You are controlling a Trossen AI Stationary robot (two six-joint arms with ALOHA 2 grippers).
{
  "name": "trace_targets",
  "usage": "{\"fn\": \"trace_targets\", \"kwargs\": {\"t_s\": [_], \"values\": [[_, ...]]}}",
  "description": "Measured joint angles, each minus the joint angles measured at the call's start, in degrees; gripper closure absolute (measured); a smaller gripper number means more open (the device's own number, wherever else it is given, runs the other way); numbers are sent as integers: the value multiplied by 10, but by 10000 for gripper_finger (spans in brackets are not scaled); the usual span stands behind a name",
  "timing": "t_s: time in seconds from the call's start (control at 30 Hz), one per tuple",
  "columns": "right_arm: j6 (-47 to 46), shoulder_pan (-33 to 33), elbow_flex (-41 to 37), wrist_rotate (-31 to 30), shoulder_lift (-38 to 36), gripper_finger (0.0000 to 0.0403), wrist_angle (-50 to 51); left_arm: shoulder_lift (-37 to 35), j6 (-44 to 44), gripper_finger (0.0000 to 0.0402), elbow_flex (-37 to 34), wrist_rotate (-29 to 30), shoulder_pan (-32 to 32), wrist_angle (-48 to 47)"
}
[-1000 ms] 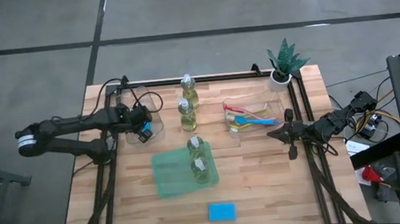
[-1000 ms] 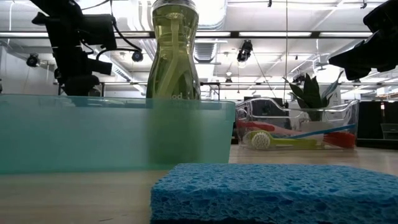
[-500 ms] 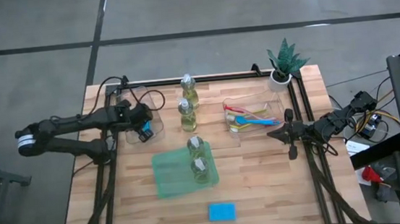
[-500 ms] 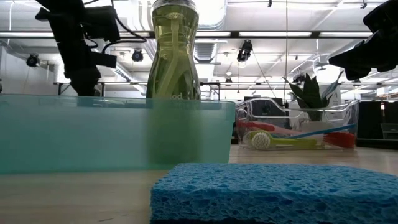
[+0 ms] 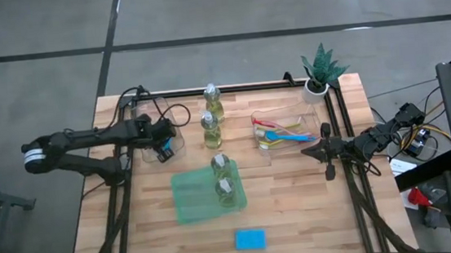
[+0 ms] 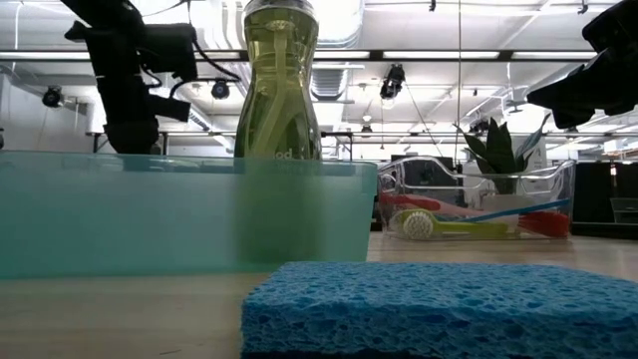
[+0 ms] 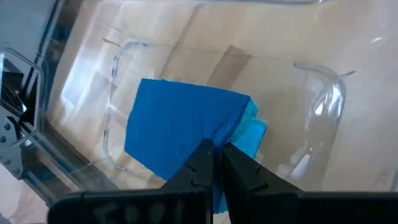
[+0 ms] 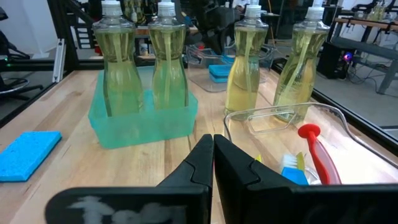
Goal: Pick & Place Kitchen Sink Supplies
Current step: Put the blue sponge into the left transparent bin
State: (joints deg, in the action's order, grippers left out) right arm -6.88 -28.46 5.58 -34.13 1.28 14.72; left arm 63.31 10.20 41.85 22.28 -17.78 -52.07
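Observation:
My left gripper (image 5: 162,150) is over the clear bin (image 5: 177,118) at the table's left far side, shut on a blue sponge (image 7: 180,130). A lighter blue sponge (image 7: 256,133) lies in that bin below it. Another blue sponge (image 5: 250,239) lies flat near the table's near edge. Two bottles (image 5: 219,163) stand in the green bin (image 5: 191,197); two more (image 5: 210,129) stand on the wood beyond it. The brushes (image 5: 279,135) lie in a second clear bin (image 5: 315,119). My right gripper (image 5: 324,152) is shut and waits by the table's right edge. My left gripper pinches the blue sponge at one corner (image 7: 231,122) between its two fingers (image 7: 200,163), coming from above. The sponge hangs below the fingers inside the clear bin's outline. Whether its lower end touches the sponge beneath, I cannot tell.
A small potted plant (image 5: 319,73) stands at the far right corner. Black frame rails (image 5: 124,184) run along the table's left and right sides. Bare wood lies between the green bin and the brush bin, and around the lone sponge.
My left gripper has shifted slightly toward the table's right above the clear bin, still shut on the sponge. Everything else has stayed in place.

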Motion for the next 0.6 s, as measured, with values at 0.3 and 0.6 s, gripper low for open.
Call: {"fn": "trace_targets", "kwargs": {"t_s": [0.3,0.6], "values": [[0,0,0,0,0,394,0,39,23,354,8,-8,0,-23],[0,0,0,0,0,394,0,23,44,302,17,-40,0,-40]]}}
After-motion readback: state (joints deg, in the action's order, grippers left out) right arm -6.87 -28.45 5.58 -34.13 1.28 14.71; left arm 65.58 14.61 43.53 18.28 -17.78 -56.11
